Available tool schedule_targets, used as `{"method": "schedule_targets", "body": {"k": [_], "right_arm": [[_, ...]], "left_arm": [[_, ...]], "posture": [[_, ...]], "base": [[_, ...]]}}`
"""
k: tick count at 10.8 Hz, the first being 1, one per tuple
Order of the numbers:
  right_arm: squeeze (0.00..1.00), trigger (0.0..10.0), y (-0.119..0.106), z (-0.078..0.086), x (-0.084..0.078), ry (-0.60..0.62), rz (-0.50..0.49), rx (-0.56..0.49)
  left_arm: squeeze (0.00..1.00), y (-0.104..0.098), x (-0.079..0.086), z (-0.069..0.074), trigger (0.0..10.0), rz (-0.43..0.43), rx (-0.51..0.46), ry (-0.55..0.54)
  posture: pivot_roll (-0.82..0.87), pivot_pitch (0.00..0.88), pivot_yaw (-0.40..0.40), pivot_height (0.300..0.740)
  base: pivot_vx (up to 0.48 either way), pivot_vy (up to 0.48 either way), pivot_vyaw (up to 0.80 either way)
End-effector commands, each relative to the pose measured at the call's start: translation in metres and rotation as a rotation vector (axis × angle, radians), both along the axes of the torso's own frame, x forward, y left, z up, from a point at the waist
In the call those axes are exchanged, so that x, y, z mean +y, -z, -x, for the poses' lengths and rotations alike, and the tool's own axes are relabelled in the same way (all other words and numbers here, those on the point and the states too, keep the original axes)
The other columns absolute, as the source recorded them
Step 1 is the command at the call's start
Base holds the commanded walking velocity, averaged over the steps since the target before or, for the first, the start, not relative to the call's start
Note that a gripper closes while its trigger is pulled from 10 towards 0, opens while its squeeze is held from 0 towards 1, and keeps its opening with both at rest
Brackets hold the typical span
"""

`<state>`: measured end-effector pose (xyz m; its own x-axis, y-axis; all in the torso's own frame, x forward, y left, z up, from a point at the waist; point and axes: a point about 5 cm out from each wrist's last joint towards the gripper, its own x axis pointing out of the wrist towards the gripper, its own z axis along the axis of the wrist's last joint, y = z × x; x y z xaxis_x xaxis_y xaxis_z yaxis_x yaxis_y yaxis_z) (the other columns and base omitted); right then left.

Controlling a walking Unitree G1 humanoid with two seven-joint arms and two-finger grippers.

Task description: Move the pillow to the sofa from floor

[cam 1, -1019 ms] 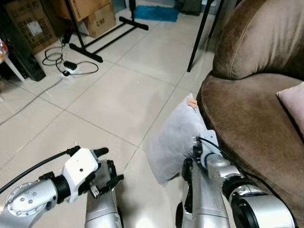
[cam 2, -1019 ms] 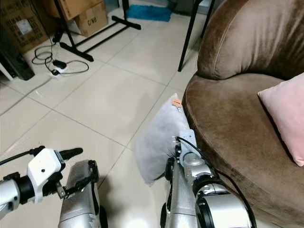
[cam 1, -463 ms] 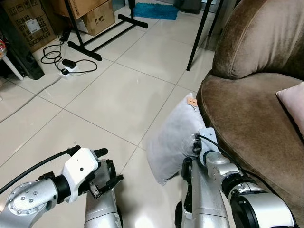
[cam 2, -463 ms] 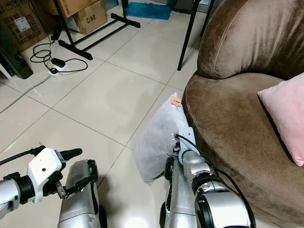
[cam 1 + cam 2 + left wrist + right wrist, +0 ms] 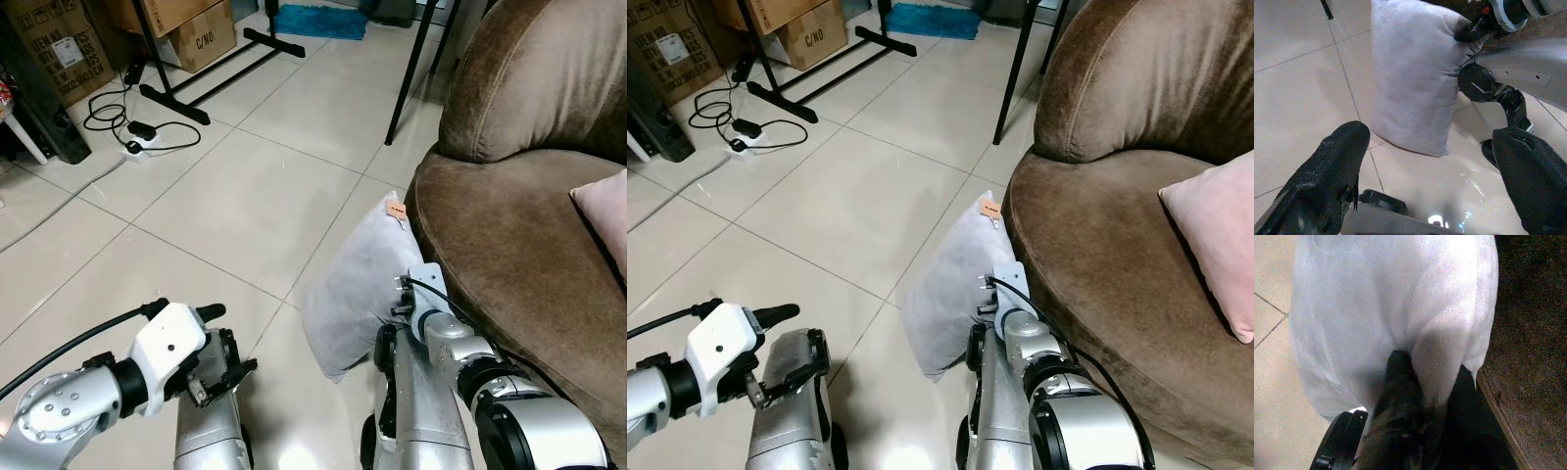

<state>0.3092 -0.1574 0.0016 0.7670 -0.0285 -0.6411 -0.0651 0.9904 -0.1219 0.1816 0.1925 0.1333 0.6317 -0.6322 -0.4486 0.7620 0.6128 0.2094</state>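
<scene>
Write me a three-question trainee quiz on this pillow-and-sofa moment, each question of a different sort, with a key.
1. True or false: the right gripper is shut on a fold of the white fabric pillow.
2. Multiple choice: where does the white pillow stand? A) flat on the seat of the brown velvet sofa; B) upright on the tiled floor, against the sofa's front edge; C) on the cardboard boxes.
3. Fill in: the left gripper is ____, its two black fingers spread apart and nothing between them.

Key: 1 true; 2 B; 3 open.
</scene>
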Motion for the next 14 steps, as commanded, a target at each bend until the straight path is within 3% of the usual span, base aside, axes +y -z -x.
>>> {"method": "schedule_targets", "body": {"k": [1, 3, 5, 6, 7, 8, 10, 11, 12, 13, 14], "right_arm": [[0.00, 0.0, 0.001, 0.000, 0.002, -0.009, -0.011, 0.021], [0.00, 0.0, -0.001, -0.001, 0.006, -0.030, -0.031, 0.010], [0.00, 0.0, -0.010, -0.009, 0.021, -0.097, -0.083, -0.040], [0.00, 0.0, -0.017, -0.014, 0.034, -0.138, -0.142, -0.093], [0.00, 0.0, -0.025, -0.018, 0.040, -0.131, -0.208, -0.149], [0.00, 0.0, -0.032, -0.021, 0.042, -0.129, -0.250, -0.200], [0.00, 0.0, -0.076, -0.019, 0.034, -0.130, -0.346, -0.442], [0.00, 2.6, -0.086, -0.016, 0.034, -0.101, -0.379, -0.475], [0.00, 10.0, -0.101, -0.011, 0.037, -0.129, -0.406, -0.535], [0.00, 10.0, -0.104, -0.005, 0.039, -0.174, -0.334, -0.548], [0.00, 10.0, -0.104, -0.002, 0.039, -0.151, -0.322, -0.525]], "left_arm": [[0.00, 0.005, -0.001, -0.001, 10.0, -0.003, 0.018, 0.000], [0.00, 0.007, -0.004, -0.005, 10.0, 0.003, 0.016, 0.002], [0.00, 0.010, -0.008, -0.021, 10.0, 0.012, -0.022, -0.021], [0.00, 0.019, -0.006, -0.027, 10.0, 0.011, -0.078, -0.069], [0.00, 0.014, -0.006, -0.032, 10.0, 0.035, -0.137, -0.125], [0.00, 0.010, -0.008, -0.038, 10.0, 0.061, -0.170, -0.162], [0.00, -0.003, -0.009, -0.059, 10.0, 0.140, -0.310, -0.287], [0.00, -0.006, -0.008, -0.063, 10.0, 0.164, -0.333, -0.329], [0.00, -0.012, -0.006, -0.070, 10.0, 0.192, -0.385, -0.409], [0.00, -0.012, -0.005, -0.075, 10.0, 0.215, -0.405, -0.463], [0.00, -0.009, -0.004, -0.080, 10.0, 0.168, -0.412, -0.492]], "posture": [[0.17, 0.097, -0.014, 0.466], [0.17, 0.068, -0.024, 0.466], [0.14, 0.020, -0.044, 0.466], [0.11, 0.000, -0.060, 0.466], [0.09, 0.000, -0.070, 0.466], [0.08, 0.000, -0.071, 0.466], [0.03, 0.000, -0.066, 0.466], [0.02, 0.000, -0.059, 0.466], [0.00, 0.000, -0.038, 0.466], [-0.02, 0.000, -0.033, 0.480], [-0.02, 0.000, -0.036, 0.490]], "base": [[0.000, 0.000, 0.00], [0.000, 0.000, 0.00], [0.000, 0.000, 0.00], [0.000, 0.000, 0.00], [0.000, 0.000, 0.00], [0.000, 0.000, 0.00], [0.000, 0.000, 0.00], [0.000, 0.000, 0.00], [0.000, 0.000, 0.00], [0.000, 0.000, 0.00], [0.000, 0.000, 0.00]]}}
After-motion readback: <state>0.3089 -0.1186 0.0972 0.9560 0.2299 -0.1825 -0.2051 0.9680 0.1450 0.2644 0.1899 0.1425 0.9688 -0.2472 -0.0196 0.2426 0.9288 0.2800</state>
